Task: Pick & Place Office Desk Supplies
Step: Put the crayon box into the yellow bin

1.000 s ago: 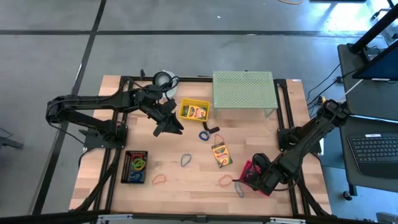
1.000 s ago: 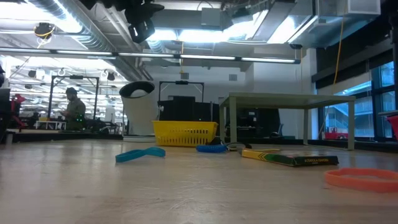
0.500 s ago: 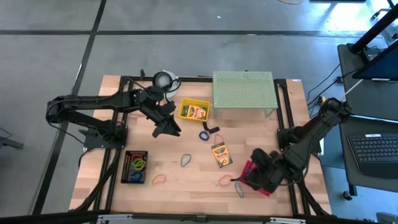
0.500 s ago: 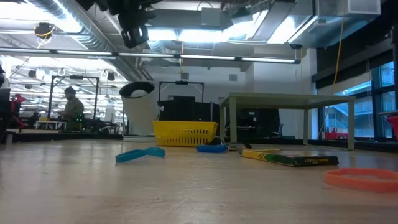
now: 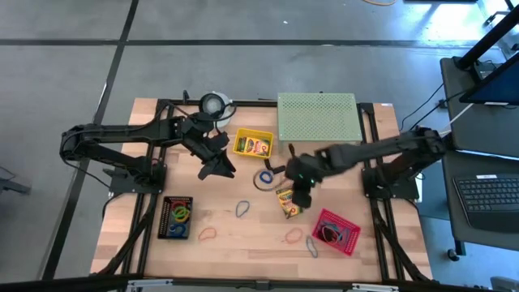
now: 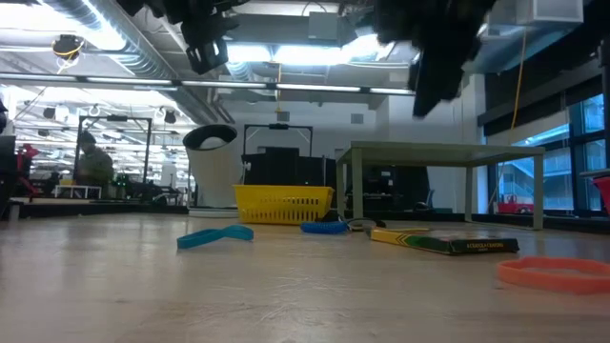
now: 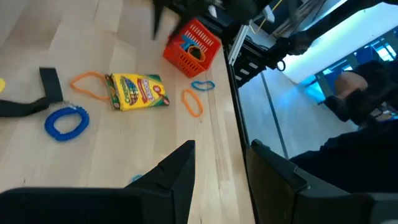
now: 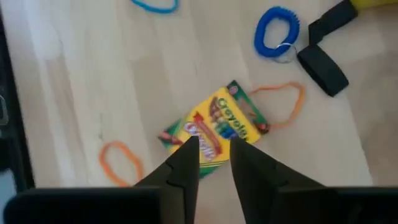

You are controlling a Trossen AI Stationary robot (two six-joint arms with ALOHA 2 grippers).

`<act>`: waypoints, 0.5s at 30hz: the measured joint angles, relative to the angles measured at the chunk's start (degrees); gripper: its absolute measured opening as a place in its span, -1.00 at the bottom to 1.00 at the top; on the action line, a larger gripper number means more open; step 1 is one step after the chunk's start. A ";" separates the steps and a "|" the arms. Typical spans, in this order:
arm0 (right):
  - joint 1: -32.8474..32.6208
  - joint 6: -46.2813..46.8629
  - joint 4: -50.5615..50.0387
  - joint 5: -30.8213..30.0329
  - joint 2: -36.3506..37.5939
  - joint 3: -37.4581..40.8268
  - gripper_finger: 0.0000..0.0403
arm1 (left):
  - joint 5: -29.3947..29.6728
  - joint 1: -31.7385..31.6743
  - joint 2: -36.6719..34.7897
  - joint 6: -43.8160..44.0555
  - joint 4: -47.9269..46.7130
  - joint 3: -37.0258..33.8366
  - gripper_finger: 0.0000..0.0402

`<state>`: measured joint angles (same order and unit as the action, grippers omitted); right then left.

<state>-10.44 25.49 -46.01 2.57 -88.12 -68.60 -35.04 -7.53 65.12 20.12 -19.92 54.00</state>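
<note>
Containers first: a yellow basket (image 5: 253, 143) of plastic mesh holds one crayon box, a red mesh basket (image 5: 336, 231) near the front right of the wooden surface (image 5: 243, 235) holds dark loops, and a flat black tray (image 5: 176, 216) at front left carries a green loop and other coloured bands. Loose on the pale wood lie a second flat crayon box (image 8: 214, 130), a coiled blue band (image 8: 277, 31), a thin orange loop (image 8: 121, 162) and a black clip (image 8: 322, 67). The right gripper (image 8: 208, 163) hovers directly over this loose crayon box, its fingers a narrow gap apart, holding nothing. The left gripper (image 7: 217, 171) hangs beside the yellow basket, fingers also apart and empty.
</note>
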 joint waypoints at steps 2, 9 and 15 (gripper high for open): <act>3.51 -4.86 0.66 4.62 -2.45 0.00 -0.58 | -0.06 0.00 -0.01 0.00 -0.70 0.00 -0.31; 7.52 -14.87 2.23 10.29 -11.66 0.02 -0.64 | -0.01 0.00 -1.77 -1.29 -5.56 0.00 -0.31; 7.46 -19.52 4.52 8.91 -15.51 0.02 -0.68 | 0.02 0.00 -4.61 -2.26 -9.37 0.02 -0.31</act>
<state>-2.98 5.97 -41.49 11.48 -103.62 -68.58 -35.02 -7.53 60.52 17.86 -29.29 54.02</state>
